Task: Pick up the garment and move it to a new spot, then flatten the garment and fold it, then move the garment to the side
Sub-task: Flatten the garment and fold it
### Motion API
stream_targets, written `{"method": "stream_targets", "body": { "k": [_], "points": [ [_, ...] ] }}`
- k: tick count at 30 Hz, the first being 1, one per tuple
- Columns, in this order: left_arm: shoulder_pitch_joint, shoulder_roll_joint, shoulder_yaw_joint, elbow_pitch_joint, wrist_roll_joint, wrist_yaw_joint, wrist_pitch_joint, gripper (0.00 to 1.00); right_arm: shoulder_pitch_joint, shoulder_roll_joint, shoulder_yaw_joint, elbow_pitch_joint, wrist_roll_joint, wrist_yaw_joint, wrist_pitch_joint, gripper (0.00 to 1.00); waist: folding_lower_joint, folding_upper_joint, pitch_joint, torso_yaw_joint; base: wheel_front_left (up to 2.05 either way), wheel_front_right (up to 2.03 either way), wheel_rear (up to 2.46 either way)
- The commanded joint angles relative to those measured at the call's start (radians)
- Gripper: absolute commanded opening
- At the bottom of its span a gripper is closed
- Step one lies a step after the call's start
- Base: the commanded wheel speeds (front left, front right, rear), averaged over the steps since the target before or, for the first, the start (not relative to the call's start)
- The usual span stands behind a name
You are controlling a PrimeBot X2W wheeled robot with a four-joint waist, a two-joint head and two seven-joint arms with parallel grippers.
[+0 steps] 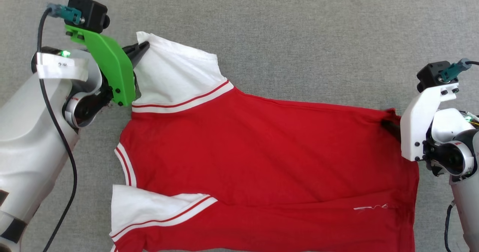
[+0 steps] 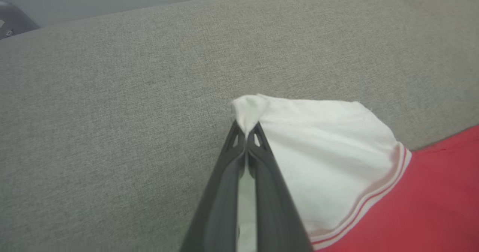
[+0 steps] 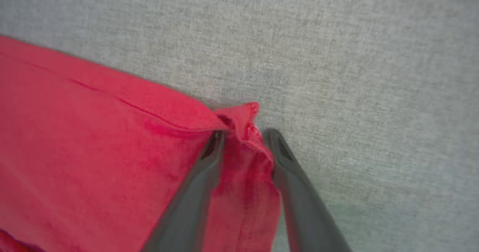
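Red jersey T-shirt with white short sleeves (image 1: 262, 151) lies spread across the grey woven fabric surface (image 1: 318, 31) in front of me, its plain side up. My left gripper (image 2: 247, 132) has its dark fingers pressed together on the corner of the farther white sleeve, and a small tuft of cloth pokes past the tips. My right gripper (image 3: 245, 132) has its fingers parted. They straddle the bunched red hem corner at the shirt's right end without pinching it.
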Motion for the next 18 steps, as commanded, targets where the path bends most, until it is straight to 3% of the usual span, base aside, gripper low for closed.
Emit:
{"method": "stream_targets", "body": {
  "k": [1,11,18],
  "points": [
    [0.020,0.007,0.005,-0.005,-0.001,-0.003,-0.015,0.00,0.051,0.030,0.026,0.047,0.013,0.001,0.028,0.00,0.0000,0.0000,-0.008,0.005,0.00,0.00,0.00],
    [0.131,0.054,0.038,-0.065,-0.016,0.028,-0.125,0.00,0.061,0.036,-0.080,-0.081,0.013,0.001,-0.067,0.00,0.0000,0.0000,-0.106,0.020,0.00,0.00,0.00],
    [0.323,0.107,0.067,-0.190,-0.055,0.112,-0.213,0.00,0.227,0.067,-0.147,-0.194,0.010,0.001,-0.125,0.00,0.0000,0.0000,-0.198,0.043,0.00,0.00,0.00]
  ]
}}
